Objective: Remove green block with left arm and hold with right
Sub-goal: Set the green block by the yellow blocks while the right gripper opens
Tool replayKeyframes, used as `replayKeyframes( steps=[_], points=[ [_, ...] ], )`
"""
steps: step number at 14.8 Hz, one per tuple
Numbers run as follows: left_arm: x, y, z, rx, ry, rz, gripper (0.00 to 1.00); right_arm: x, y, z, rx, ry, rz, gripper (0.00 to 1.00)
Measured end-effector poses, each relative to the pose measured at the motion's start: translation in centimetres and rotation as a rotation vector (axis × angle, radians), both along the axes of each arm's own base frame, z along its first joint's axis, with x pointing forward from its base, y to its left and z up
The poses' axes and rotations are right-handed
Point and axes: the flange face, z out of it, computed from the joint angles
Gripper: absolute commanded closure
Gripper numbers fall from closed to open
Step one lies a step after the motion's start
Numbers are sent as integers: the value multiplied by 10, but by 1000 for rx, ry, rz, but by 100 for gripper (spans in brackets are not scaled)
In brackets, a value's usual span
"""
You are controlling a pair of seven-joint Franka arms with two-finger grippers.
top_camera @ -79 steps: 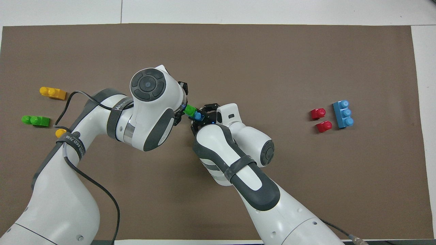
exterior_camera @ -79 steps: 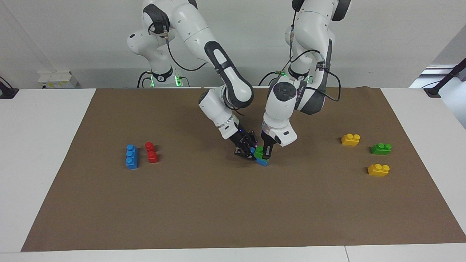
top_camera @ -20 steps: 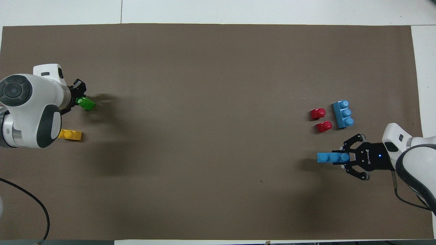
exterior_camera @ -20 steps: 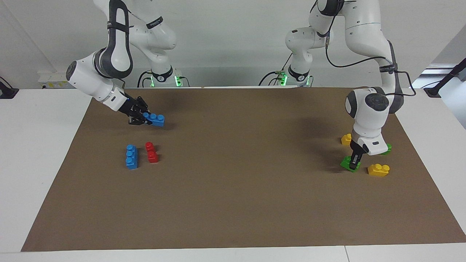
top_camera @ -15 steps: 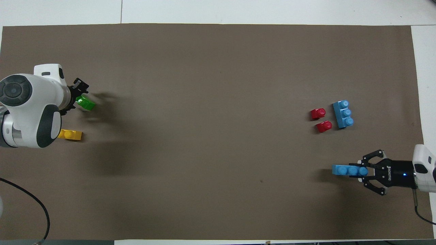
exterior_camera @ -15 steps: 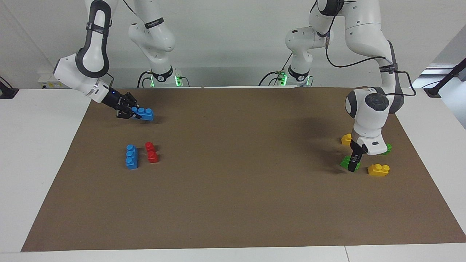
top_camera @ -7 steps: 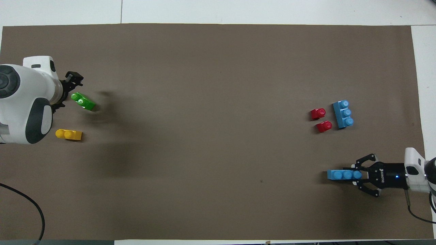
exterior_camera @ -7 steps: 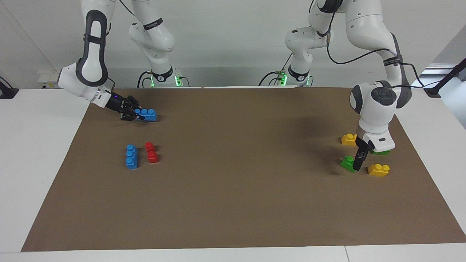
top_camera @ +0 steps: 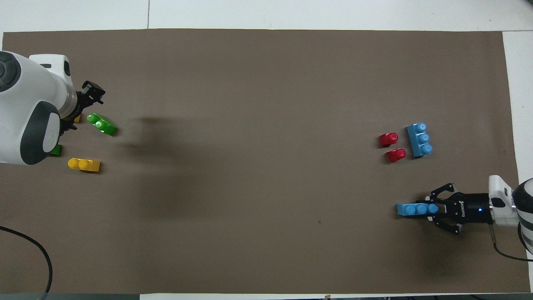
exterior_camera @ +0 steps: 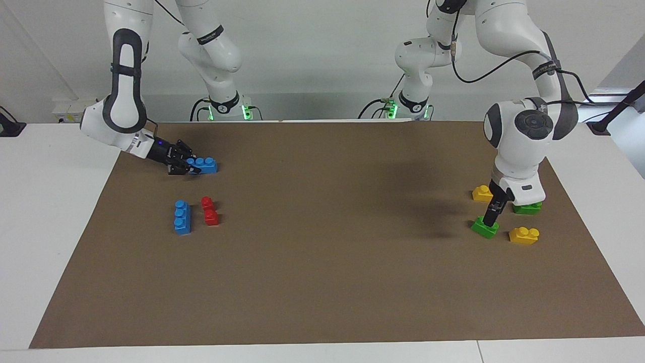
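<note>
I see the green block [exterior_camera: 485,227] lying on the brown mat [exterior_camera: 322,282], at the left arm's end, beside a yellow brick [exterior_camera: 524,235]. My left gripper [exterior_camera: 491,214] is just above it, fingers released. My right gripper [exterior_camera: 185,164] grasps a blue brick [exterior_camera: 203,164] low over the mat.

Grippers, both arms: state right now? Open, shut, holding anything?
Left gripper: open, just above the green block, which lies on the mat.
Right gripper: shut on the blue three-stud brick, low over the mat.
</note>
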Motion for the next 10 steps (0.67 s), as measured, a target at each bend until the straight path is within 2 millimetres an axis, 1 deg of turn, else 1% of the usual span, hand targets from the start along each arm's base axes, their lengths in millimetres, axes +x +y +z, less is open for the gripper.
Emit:
replayKeyframes(
  steps=[1,3,6,7,8,10],
  points=[
    [0,-1,7,7,22,-25,0,0,0,-2,10,0,-3,1],
    [1,0,29,4,59,-93,0,2,2,-6,15,7,-1,0],
    [-1,4,76,-16,114,-241,0,6,9,-10,19,22,12,0],
    [-2,5,88,-16,131,-288,0,11,13,-7,15,22,15,0],
    [-4,6,97,-15,147,-335,0,16,17,0,8,18,20,0],
    [-6,6,108,-12,161,-427,0,28,31,26,5,23,20,0]
  ],
)
